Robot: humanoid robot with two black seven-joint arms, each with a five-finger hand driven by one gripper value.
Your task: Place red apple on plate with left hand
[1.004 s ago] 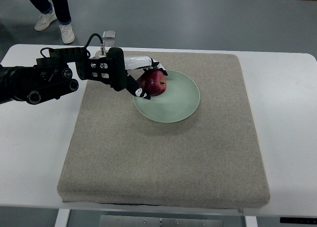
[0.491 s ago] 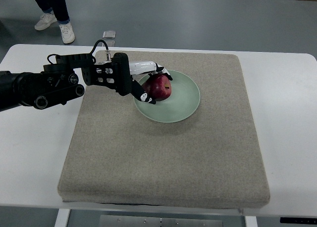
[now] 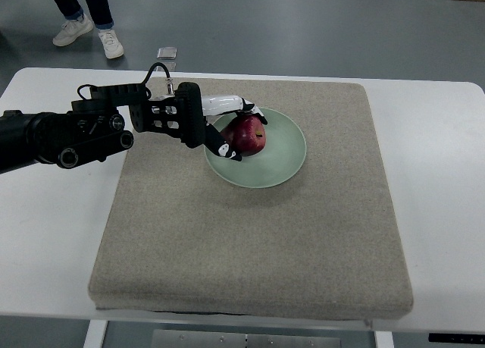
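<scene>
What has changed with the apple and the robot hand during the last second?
The left robot hand carried the red apple a little rightward, further over the plate, and keeps its grasp. The plate and the mat stayed in place.

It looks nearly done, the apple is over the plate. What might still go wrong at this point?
Two things, as a guess. The red apple sits toward the left side of the green plate, not its middle, so once released it might roll toward the rim and onto the mat. Also, the left hand has fingers wrapped around the apple, one low near the plate's edge; pulling back carelessly might drag the apple along or nudge the plate.
</scene>
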